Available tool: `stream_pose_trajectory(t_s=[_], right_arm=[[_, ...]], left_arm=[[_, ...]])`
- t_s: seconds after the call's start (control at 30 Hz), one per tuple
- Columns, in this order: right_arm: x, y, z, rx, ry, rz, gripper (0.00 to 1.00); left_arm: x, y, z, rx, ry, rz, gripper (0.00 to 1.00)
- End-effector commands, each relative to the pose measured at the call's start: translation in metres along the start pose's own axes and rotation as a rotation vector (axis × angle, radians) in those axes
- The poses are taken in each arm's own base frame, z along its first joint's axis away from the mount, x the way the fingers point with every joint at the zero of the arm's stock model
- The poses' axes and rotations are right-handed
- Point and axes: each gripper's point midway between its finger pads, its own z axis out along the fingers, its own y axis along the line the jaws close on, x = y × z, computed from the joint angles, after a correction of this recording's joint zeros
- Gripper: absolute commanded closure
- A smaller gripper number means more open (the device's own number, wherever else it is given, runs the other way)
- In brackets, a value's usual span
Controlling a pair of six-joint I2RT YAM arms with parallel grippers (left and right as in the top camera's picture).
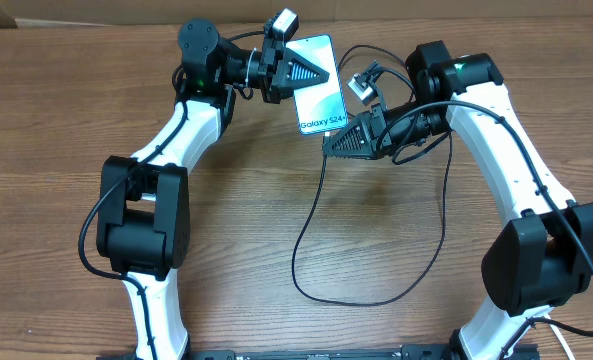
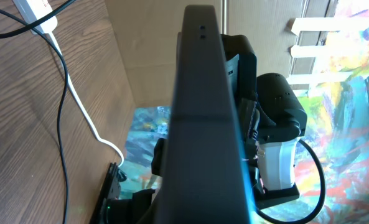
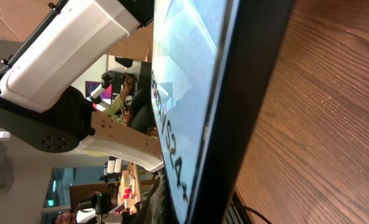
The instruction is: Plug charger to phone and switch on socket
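Right, we see the phone (image 1: 316, 85) up off the table (image 1: 56, 130) at the far side, tilted, its light screen reading "Galaxy S24". The left gripper (image 1: 306, 73) is clamped on its upper left edge; from the left wrist we look straight along the phone's dark edge. The right gripper (image 1: 344, 136) sits at the phone's lower end, touching or nearly so, and its fingers are closed. The charger (image 1: 311, 225) cable loops from there down across the wood. A white corner of the socket (image 2: 35, 11) peeks in beside its white cord (image 2: 78, 102).
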Motion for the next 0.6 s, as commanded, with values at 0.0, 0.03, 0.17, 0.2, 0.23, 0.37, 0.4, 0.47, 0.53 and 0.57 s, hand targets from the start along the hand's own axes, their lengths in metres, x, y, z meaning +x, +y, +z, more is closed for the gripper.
stream_pose_trajectory(t_s=[0.0, 0.03, 0.17, 0.2, 0.23, 0.37, 0.4, 0.47, 0.53, 0.57], right_arm=[[-0.0054, 0.0185, -0.0073, -0.025, -0.032, -0.056, 0.97], [-0.0057, 0.0197, -0.0073, -0.032, -0.034, -0.056, 0.97], [-0.0054, 0.0205, -0.0073, -0.036, -0.034, -0.053, 0.96], [-0.0055, 0.0208, -0.0073, -0.039, -0.034, -0.053, 0.96], [-0.0056, 0.0212, -0.0074, -0.04, -0.035, -0.053, 0.96], [-0.0057, 0.0215, -0.0074, -0.042, -0.035, -0.053, 0.96], [-0.0057, 0.0215, -0.0074, -0.042, -0.035, -0.053, 0.96], [-0.0057, 0.0215, -0.0074, -0.042, -0.035, -0.053, 0.97], [-0.0057, 0.0215, -0.0074, -0.042, -0.035, -0.053, 0.96], [-0.0057, 0.0215, -0.0074, -0.042, -0.035, -0.053, 0.96]], left_arm=[[0.0041, -0.013, 0.0066, -0.001, 0.037, 0.041, 0.96], [0.0041, -0.013, 0.0066, -0.001, 0.037, 0.041, 0.96], [0.0041, -0.013, 0.0066, -0.001, 0.037, 0.041, 0.96], [0.0041, -0.013, 0.0066, -0.001, 0.037, 0.041, 0.96], [0.0041, -0.013, 0.0066, -0.001, 0.037, 0.041, 0.96], [0.0041, -0.013, 0.0066, -0.001, 0.037, 0.04, 0.96], [0.0041, -0.013, 0.0066, -0.001, 0.037, 0.041, 0.96], [0.004, -0.013, 0.0066, -0.001, 0.036, 0.04, 0.96], [0.0042, -0.013, 0.0069, -0.001, 0.037, 0.04, 0.96], [0.0042, -0.013, 0.0071, -0.001, 0.037, 0.039, 0.96]])
